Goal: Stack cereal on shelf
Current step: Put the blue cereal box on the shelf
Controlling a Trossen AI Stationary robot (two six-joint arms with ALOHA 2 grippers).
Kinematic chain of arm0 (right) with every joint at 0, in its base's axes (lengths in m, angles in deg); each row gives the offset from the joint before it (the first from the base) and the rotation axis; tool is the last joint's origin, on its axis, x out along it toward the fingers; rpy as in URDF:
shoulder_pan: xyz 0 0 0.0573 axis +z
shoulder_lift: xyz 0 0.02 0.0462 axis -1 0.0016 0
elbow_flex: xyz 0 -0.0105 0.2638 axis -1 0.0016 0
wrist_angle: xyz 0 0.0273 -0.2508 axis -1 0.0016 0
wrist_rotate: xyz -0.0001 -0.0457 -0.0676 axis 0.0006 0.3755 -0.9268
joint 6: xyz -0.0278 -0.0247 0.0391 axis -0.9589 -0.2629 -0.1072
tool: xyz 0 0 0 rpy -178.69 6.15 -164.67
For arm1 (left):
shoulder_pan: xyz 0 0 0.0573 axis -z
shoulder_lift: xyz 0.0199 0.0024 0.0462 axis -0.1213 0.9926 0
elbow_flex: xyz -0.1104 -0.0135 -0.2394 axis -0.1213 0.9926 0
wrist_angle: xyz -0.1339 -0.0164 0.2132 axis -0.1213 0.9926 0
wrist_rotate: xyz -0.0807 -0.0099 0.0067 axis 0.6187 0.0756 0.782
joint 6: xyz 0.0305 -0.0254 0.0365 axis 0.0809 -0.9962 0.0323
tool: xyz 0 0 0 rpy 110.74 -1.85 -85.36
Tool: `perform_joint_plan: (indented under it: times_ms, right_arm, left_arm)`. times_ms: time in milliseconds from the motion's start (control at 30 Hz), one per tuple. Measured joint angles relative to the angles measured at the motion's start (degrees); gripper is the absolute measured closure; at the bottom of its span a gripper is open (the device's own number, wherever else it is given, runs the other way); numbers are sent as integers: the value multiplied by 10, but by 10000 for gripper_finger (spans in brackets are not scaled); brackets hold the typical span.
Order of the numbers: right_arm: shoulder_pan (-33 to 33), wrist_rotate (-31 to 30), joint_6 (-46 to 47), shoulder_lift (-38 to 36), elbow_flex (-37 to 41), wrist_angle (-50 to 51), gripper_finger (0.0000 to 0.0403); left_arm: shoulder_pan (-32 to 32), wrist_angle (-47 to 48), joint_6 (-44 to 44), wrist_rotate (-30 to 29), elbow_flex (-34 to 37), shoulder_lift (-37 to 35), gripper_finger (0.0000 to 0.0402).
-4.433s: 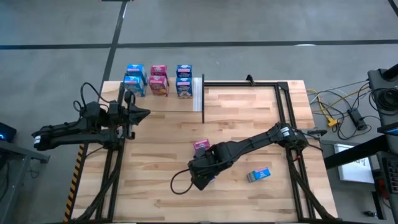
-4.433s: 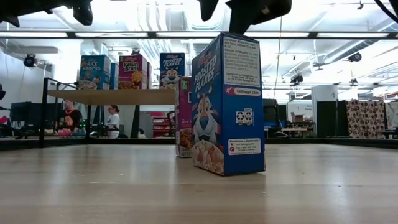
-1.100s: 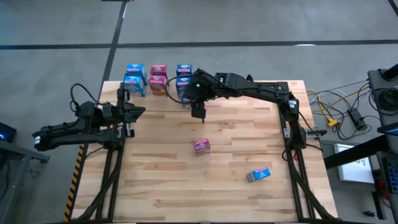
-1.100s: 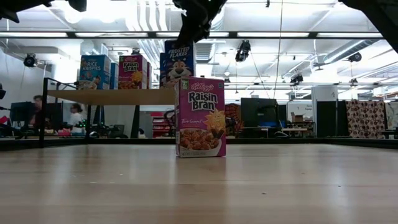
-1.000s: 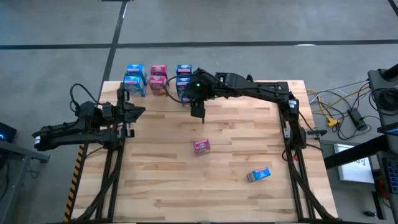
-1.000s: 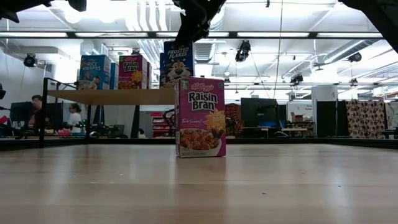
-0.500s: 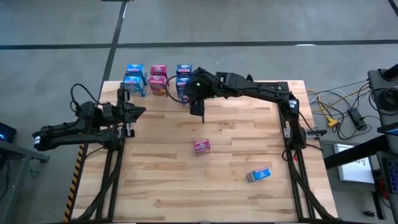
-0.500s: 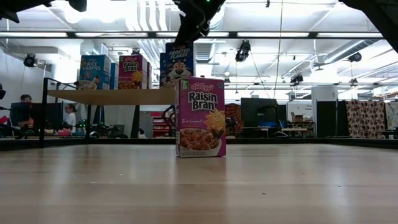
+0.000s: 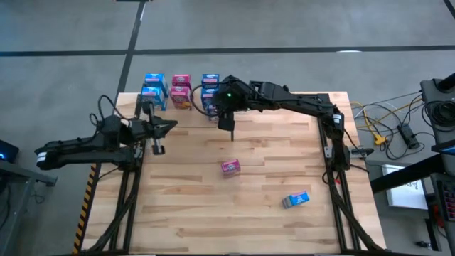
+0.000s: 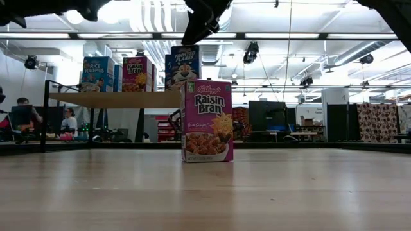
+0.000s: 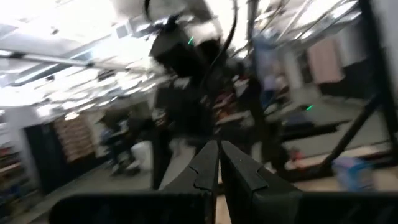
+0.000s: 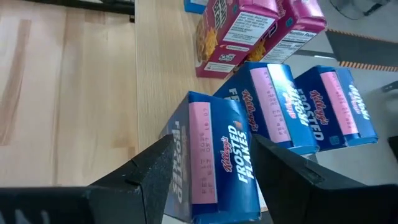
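Over the shelf, right claw grips a blue box; shut left claw has swung inward.

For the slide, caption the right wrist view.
Right gripper holds a blue Frosted Flakes box beside matching boxes on the shelf.

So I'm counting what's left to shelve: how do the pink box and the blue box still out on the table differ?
The pink box stands upright mid-table, its Raisin Bran front facing the low camera. The blue box looks to be standing upright too, nearer the table's right front corner, at a slant to the table's edges. Both are small cereal boxes, apart from each other and untouched by either gripper.
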Motion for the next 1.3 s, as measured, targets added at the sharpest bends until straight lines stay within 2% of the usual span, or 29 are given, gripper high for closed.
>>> perform_joint_plan:
  times_ms: [133,267,367,467,600,633,967,1300]
  right_arm:
    - [6,0,8,-16,0,2,202]
    - [14,0,22,-38,0,25,216]
    - [15,1,37,-52,0,62,252]
    - [13,0,51,-56,0,104,304]
    - [6,0,55,-56,23,106,378]
    - [4,0,54,-56,32,100,385]
    - [-12,-15,48,-52,110,14,390]
    - [-11,-14,34,-52,123,-33,390]
  left_arm:
    - [0,0,29,-47,0,23,401]
    - [0,2,44,-61,-1,34,401]
    - [0,8,44,-64,-10,38,401]
    - [0,15,43,-64,-13,40,401]
    - [0,16,42,-64,-15,40,401]
    - [0,16,42,-64,-16,40,401]
    - [0,17,42,-64,-16,40,401]
    - [0,16,42,-64,-16,39,401]
